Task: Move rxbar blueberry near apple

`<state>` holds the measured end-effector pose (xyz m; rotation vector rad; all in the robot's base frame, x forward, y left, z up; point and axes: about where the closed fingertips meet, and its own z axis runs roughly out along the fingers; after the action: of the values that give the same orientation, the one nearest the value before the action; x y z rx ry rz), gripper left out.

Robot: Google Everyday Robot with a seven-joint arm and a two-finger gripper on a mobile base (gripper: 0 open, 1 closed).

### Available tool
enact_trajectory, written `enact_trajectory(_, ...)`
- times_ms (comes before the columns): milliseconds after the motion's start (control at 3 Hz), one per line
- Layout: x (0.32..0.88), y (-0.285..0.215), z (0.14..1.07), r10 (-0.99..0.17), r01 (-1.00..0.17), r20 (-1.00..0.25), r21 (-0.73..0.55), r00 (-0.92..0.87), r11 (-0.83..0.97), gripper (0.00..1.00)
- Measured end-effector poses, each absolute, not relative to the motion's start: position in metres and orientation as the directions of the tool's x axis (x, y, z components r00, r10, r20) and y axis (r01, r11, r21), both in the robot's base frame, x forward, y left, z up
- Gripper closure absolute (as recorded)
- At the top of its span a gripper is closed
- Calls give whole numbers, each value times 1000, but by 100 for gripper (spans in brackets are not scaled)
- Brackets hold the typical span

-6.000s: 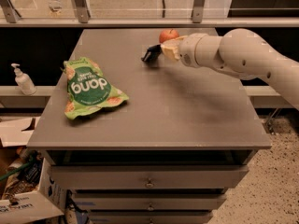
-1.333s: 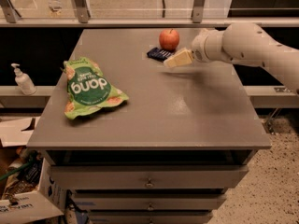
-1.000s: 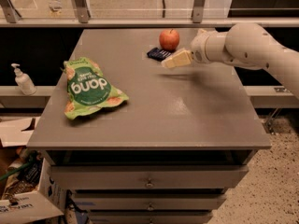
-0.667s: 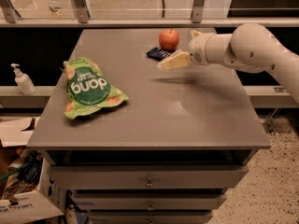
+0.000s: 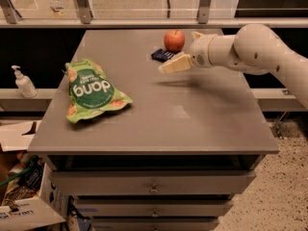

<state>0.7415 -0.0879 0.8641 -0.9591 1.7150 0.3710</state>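
Observation:
The rxbar blueberry [image 5: 162, 55], a small dark flat bar, lies on the grey table [image 5: 159, 109] at the back. It is just left of and in front of the red apple [image 5: 174, 40], close to it. My gripper [image 5: 178, 55] hangs low over the table just right of the bar, in front of the apple. It is open and holds nothing. One cream finger [image 5: 175, 63] points left past the bar, the other shows beside the apple. The white arm [image 5: 250, 49] comes in from the right.
A crinkled green chip bag [image 5: 90, 90] lies on the left part of the table. A soap dispenser bottle [image 5: 23, 82] stands on a lower ledge at the left. A railing runs behind the table. Drawers are below the front edge.
Six seconds ago the gripper held the bar in front of the apple. Now the bar lies on the table beside the apple, and the gripper has drifted slightly right, empty.

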Motion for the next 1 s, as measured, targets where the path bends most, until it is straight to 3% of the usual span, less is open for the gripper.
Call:
enact_trajectory(333, 741, -78, 865, -437, -764, -897, -233, -71, 602, 0)
enact_trajectory(1000, 726, -116, 887, -500, -763, -864, -288, -53, 579, 0)
